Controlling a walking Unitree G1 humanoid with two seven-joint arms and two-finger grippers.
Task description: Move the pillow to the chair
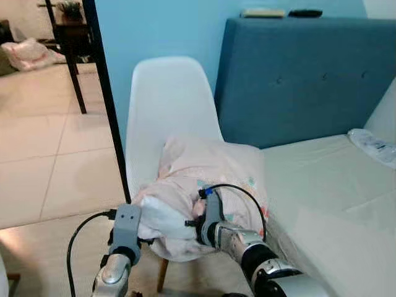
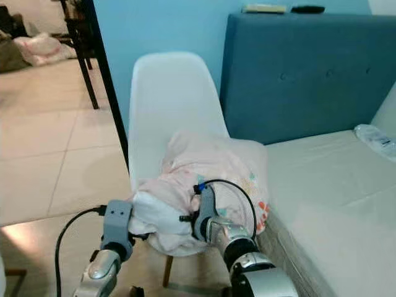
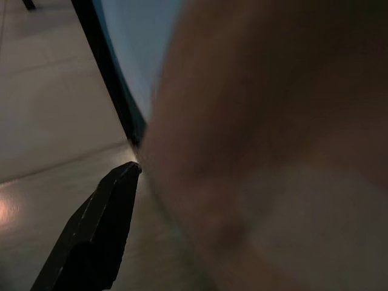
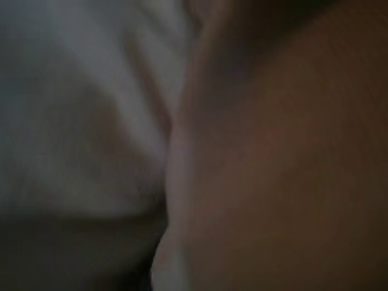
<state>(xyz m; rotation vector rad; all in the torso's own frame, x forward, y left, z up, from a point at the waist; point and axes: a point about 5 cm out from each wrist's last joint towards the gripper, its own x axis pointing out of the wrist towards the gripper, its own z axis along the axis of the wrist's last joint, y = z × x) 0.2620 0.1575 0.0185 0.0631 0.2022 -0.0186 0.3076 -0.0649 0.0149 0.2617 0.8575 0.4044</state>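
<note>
- nearest the camera, the left hand [image 1: 145, 232] and right hand [image 1: 192, 224] pressed into the front of the pillow [image 1: 207, 179] from either side; whether their fingers were spread or pinched on cloth could not be told.
- on the white chair [image 1: 167, 105] seat lay the pillow, pink, crumpled, bulging over the front edge.
- it looked soft, light and floppy, best gathered by its bunched fabric.
- beyond stood the bed [image 1: 322, 185] and blue headboard [image 1: 309, 74].

arms: silver, jointed
wrists: grey blocks, black looping cables
left hand [image 3: 91, 236]: black tapered finger
</note>
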